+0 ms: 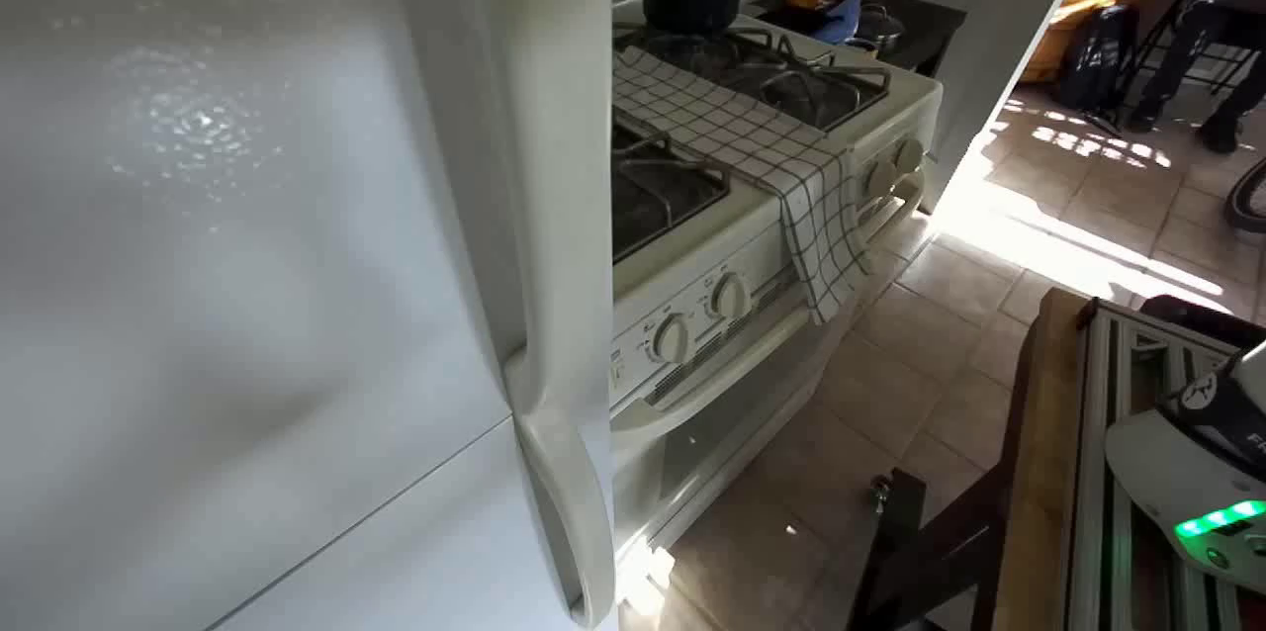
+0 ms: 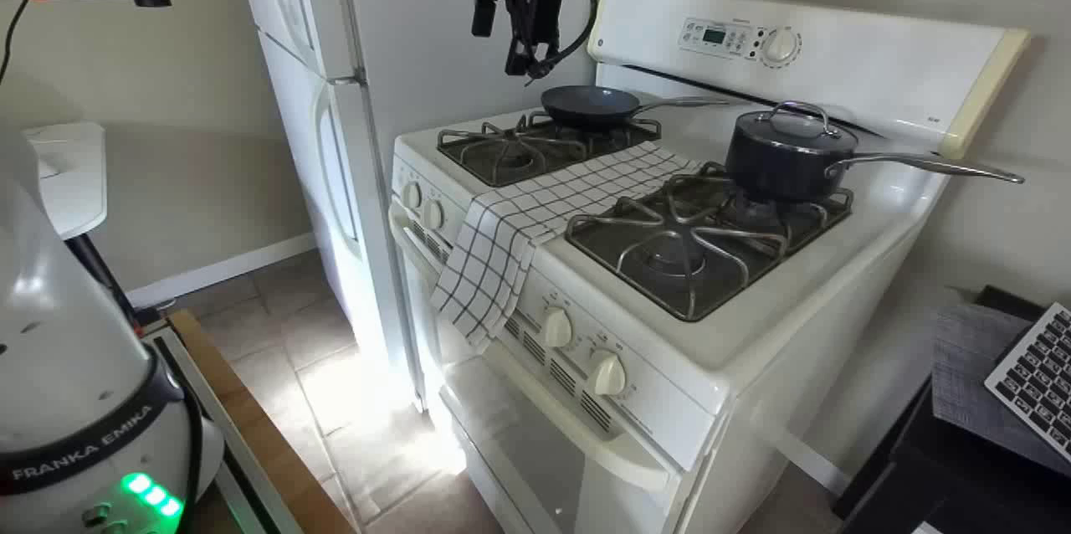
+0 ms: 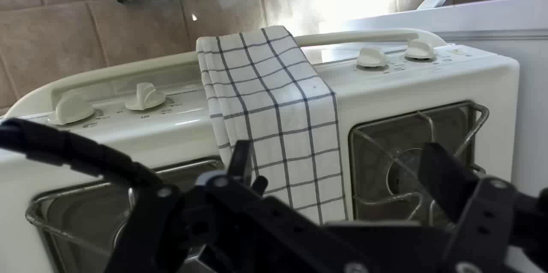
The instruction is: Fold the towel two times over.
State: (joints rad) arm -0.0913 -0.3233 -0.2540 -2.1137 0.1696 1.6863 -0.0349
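So the near end of the towel (image 3: pixel 272 123) is the bit we'd go for: it hangs over the front of the stove (image 2: pixel 711 350), across the oven handle (image 3: pixel 355 37), pointing down at the floor (image 3: pixel 137 29). From the claw (image 3: pixel 338 155), that end seems to lie below, out toward the near side and a touch right. There's only one arm (image 2: pixel 67 333), so nothing to choose there. The claw's up in the air, spread wide, holding nothing. Its gap runs left to right, roughly across the towel's long axis, so if we squeezed like that we'd probably bunch it; a turn might help. Further back, the towel lies flat along the strip between the left burners (image 2: pixel 502 153) and the right burners (image 2: pixel 673 254), long axis running near to far. Layers show down its right edge, so maybe one fold's in, can't swear to it. Far end stops between the pan (image 2: pixel 590 105) and the pot (image 2: pixel 782 157).
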